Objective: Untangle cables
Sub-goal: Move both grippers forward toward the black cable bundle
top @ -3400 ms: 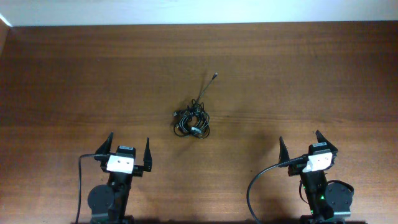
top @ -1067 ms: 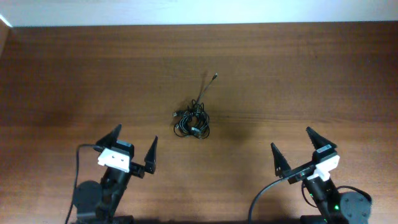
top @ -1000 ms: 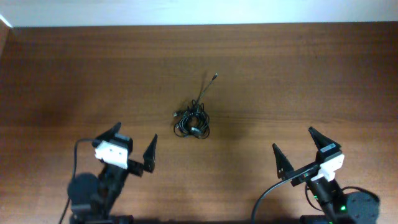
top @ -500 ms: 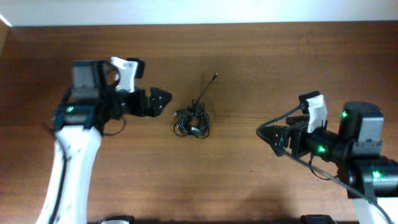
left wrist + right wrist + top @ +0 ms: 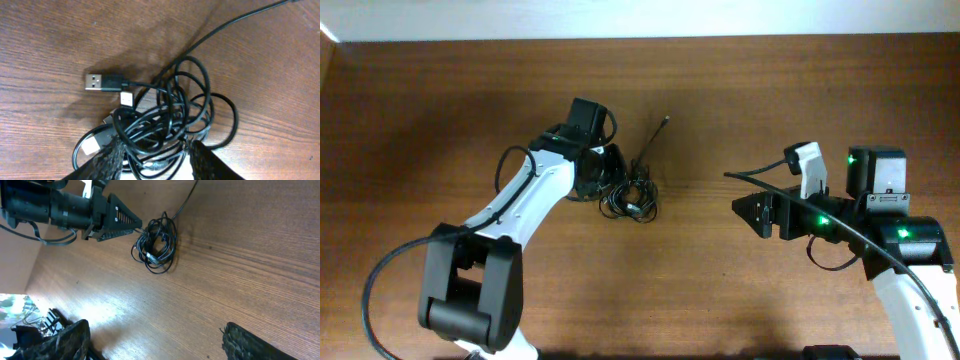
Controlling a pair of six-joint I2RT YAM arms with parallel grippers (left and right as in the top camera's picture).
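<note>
L gripper at the left edge of the cables, which sit as one knotted clump near mid-table. One loose strand runs up and to the right from the clump and ends in a small plug tip. L wrist view: fingers spread apart, one on each side of the clump's lower loops. Several strands lie in the gap between them and nothing is pinched, but L is closing on the strands. Cannot tell whether the pads touch the wire. A USB-A plug pokes out of the clump on the left, flat on the wood. A small pale connector lies just beside it, with another pale end low in the loops near the finger. R gripper is well apart from the clump, off to the right, pointing toward it. R wrist view: R fingers set wide at the frame's bottom corners, unclenched, nothing between them but bare wood. The same view shows the clump farther off, with L gripper tip at its edge.
</note>
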